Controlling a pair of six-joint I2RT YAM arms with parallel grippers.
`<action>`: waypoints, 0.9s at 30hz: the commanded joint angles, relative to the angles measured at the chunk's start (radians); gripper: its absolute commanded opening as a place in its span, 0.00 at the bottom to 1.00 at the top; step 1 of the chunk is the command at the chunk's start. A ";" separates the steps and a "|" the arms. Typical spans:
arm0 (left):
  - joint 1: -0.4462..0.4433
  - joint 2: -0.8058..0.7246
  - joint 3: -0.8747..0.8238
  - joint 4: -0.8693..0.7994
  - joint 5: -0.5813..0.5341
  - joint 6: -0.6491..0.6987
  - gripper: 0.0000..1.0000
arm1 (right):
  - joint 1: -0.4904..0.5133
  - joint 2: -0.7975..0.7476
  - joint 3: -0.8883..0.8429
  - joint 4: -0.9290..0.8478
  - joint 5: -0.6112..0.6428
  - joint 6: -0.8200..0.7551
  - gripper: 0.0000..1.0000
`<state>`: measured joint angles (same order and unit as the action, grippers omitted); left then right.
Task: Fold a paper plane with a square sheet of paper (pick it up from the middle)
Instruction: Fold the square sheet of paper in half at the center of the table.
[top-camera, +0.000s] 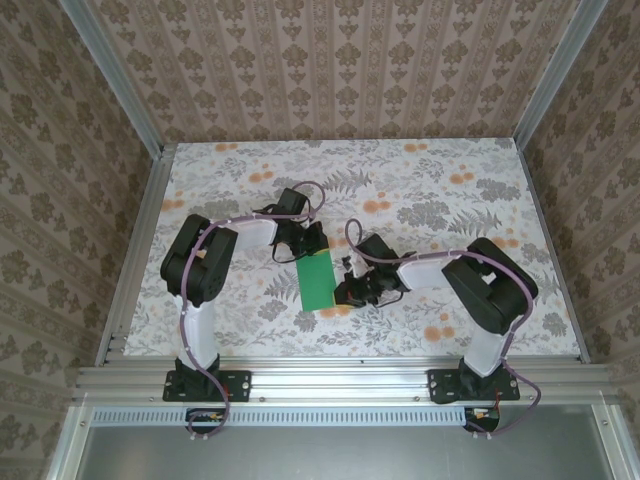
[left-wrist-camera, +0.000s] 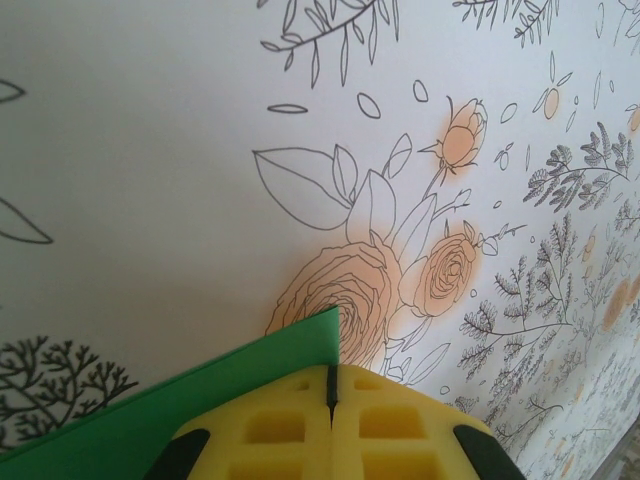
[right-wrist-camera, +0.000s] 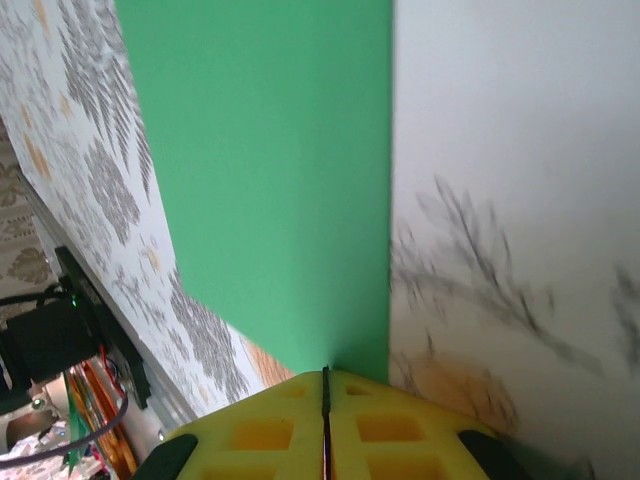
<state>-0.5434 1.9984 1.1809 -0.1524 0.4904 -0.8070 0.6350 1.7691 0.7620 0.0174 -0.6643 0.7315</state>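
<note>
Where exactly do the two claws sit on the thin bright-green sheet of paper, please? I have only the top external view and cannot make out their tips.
Observer: In the left wrist view, the left claw is shut, with its foam yellow pads together, right at a corner of the bright-green sheet of paper.
Operator: Thank you. And the right claw?
Observer: Its wrist view shows the right claw slightly open, close to one straight edge of the paper.
Operator: Is either pinching the sheet?
Observer: It seems the left one is. The paper shows its broad face beyond both tips, with its corner caught in the seam between the left claw's pads.
</note>
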 joint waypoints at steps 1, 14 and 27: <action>-0.003 0.058 -0.021 -0.090 -0.107 0.019 0.03 | -0.008 -0.047 -0.004 -0.136 -0.016 0.043 0.11; -0.012 0.059 -0.008 -0.099 -0.098 0.007 0.03 | -0.115 0.161 0.358 -0.122 0.085 0.006 0.11; -0.013 0.062 -0.005 -0.104 -0.101 0.008 0.03 | -0.116 0.250 0.361 -0.106 0.046 0.000 0.11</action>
<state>-0.5503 1.9984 1.1873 -0.1642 0.4812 -0.8074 0.5148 2.0098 1.1316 -0.0818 -0.6029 0.7403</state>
